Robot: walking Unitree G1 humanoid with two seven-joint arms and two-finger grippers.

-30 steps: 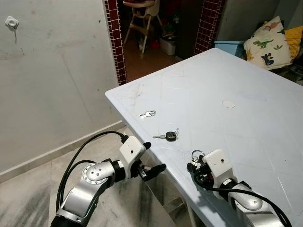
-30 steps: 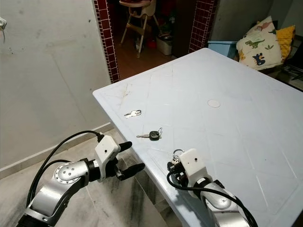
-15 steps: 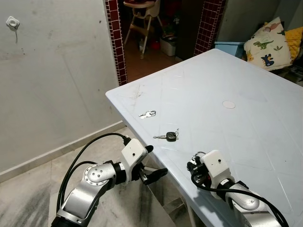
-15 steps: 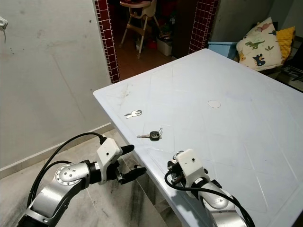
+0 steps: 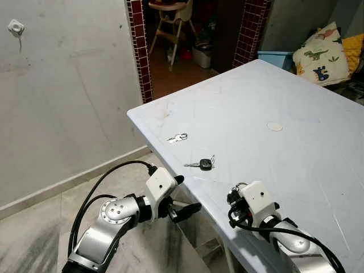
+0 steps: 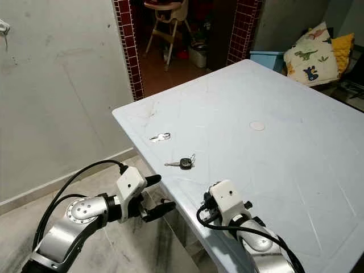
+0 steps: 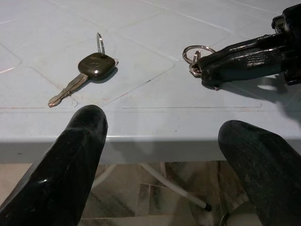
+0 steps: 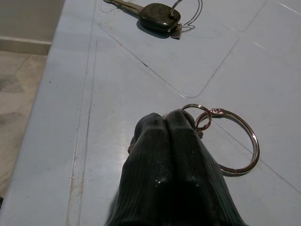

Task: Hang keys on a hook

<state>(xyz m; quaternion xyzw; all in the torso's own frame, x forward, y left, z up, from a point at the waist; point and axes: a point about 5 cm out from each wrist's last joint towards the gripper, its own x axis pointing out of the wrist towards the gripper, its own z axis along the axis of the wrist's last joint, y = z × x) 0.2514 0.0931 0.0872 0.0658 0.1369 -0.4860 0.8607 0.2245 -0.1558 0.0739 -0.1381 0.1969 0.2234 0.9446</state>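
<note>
My right gripper (image 8: pixel 164 123) is shut on a bunch of metal key rings (image 8: pixel 231 141), which lies on the pale blue table (image 5: pixel 296 91) near its front edge. In the left eye view that gripper (image 5: pixel 234 200) is low on the table. A black-headed key (image 5: pixel 203 164) lies a little farther in, and a small silver key (image 5: pixel 177 137) beyond it. My left gripper (image 5: pixel 185 195) stands open just off the table's near edge, slightly above the top, with nothing between its fingers. A white hook (image 5: pixel 14 27) is on the wall at upper left.
A grey wall (image 5: pixel 68 96) stands to the left, with stone floor below it. Behind the table's far corner a doorway with red tiled posts (image 5: pixel 138 51) shows a high chair (image 5: pixel 170 23). A dinosaur-print cushion (image 5: pixel 321 54) sits at the far right.
My left gripper has hardly moved beside the table's edge. The right gripper stays shut on the key rings and has hardly moved.
</note>
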